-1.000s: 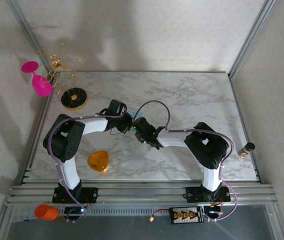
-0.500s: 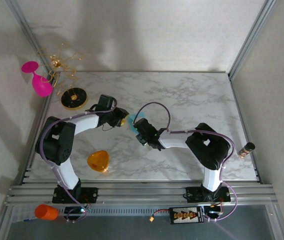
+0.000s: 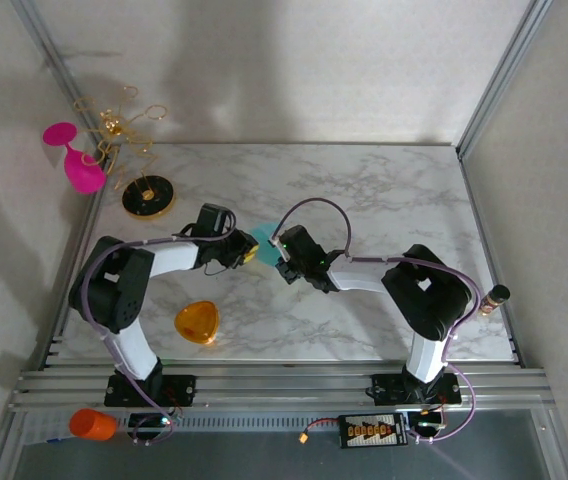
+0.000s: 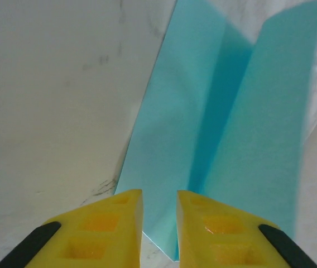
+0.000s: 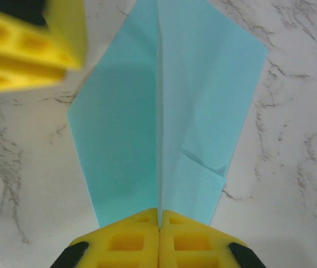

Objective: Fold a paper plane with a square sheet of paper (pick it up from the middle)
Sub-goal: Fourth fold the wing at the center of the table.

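the right gripper (image 5: 159, 220) has its two yellow, square-pocketed foam fingers (image 5: 130, 240) pressed flat together, pinching the near end of the paper plane (image 5: 192, 100) right on its centre crease. the paper is thin, matte teal-cyan, folded into a long kite-like shape: a sharp straight ridge runs up its middle, the left half lies in shadow, the right half is paler, and a small slanted wrinkle sits close to the fingers on that right half. its edges are clean and straight and it widens away from the grip before tapering again.

the left gripper (image 4: 159, 218) shows the same yellow moulded fingers (image 4: 108, 229) with black trim at their outer corners, standing a narrow slit apart. just beyond them, in the left wrist view, the teal sheet rises as two flat panels meeting in a shaded valley fold, its lower corner reaching down into the slit. whether these fingers touch the paper i cannot tell.

from above, the two grippers meet nose to nose near the middle of the white, grey-veined marble table (image 3: 384, 200), the teal paper between them and a little toward the far side. an orange rounded-triangle piece (image 3: 196, 322) lies glossy on the marble near the left arm, well apart from the paper. a gold wire stand on a round black base (image 3: 147, 195) sits at the far left corner, a pink glass (image 3: 76, 160) beside it.
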You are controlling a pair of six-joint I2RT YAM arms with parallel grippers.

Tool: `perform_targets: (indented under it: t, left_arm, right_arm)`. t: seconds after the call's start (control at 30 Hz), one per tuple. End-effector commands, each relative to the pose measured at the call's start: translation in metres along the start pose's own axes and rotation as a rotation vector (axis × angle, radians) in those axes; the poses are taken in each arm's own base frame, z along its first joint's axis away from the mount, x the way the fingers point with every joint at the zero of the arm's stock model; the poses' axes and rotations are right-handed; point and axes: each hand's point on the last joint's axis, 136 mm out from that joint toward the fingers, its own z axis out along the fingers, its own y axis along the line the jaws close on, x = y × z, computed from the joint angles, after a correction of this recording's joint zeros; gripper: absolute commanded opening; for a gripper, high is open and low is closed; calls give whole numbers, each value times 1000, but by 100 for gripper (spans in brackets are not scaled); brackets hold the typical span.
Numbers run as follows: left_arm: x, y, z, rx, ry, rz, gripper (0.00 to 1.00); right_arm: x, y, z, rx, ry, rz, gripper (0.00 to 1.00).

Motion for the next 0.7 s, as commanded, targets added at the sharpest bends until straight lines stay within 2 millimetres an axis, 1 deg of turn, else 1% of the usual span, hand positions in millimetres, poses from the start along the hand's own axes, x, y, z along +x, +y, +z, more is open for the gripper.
perform_targets:
  t: [0.0, 0.1, 0.17, 0.27, 0.5, 0.67]
  left_arm:
    - [6, -14, 12, 30, 35, 44, 21]
    - [7, -6, 21, 8, 46, 33, 19]
    - [7, -5, 24, 9, 46, 30, 18]
    - [4, -4, 25, 1, 33, 33, 18]
    - [5, 17, 29, -62, 31, 19, 15]
    - [5, 18, 29, -68, 29, 19, 15]
  right_arm:
    - [-4, 3, -3, -37, -22, -7, 8]
    - [-3, 4, -2, -52, -19, 1, 9]
    - [-2, 4, -1, -63, -13, 10, 11]
    - [1, 5, 2, -72, -3, 9, 12]
    - [7, 2, 4, -49, 18, 5, 17]
    - [10, 1, 3, -47, 23, 6, 19]
